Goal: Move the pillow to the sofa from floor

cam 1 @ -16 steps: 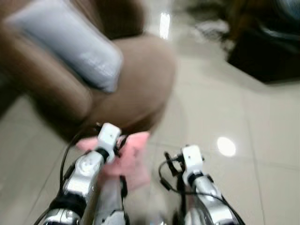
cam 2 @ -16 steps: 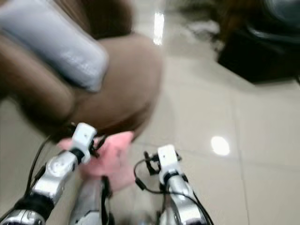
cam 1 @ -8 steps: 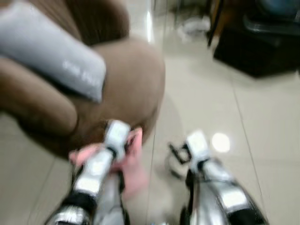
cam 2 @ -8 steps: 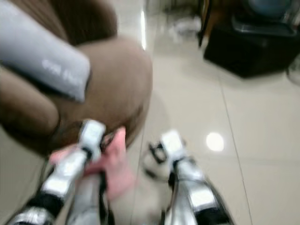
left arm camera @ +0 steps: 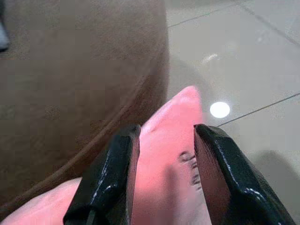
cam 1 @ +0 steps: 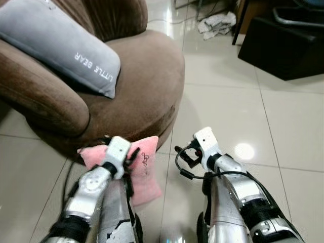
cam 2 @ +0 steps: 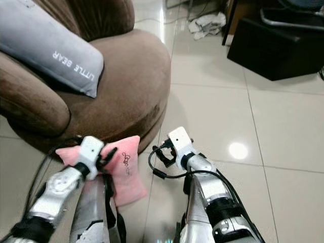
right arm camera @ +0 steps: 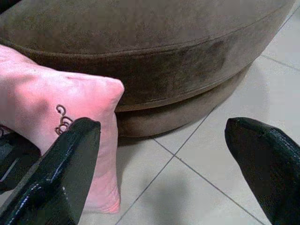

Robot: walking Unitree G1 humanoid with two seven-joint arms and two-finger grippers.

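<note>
Right now I am clamping the pink pillow between my left gripper fingers, holding it low near the sofa base. My right gripper is hanging wide open and empty beside it. Probably the soft fabric could slip free while lifting.

We see a pink pillow with dark script on its face, held upright off the tiled floor. It sits just beside the rounded front of the brown sofa.
</note>
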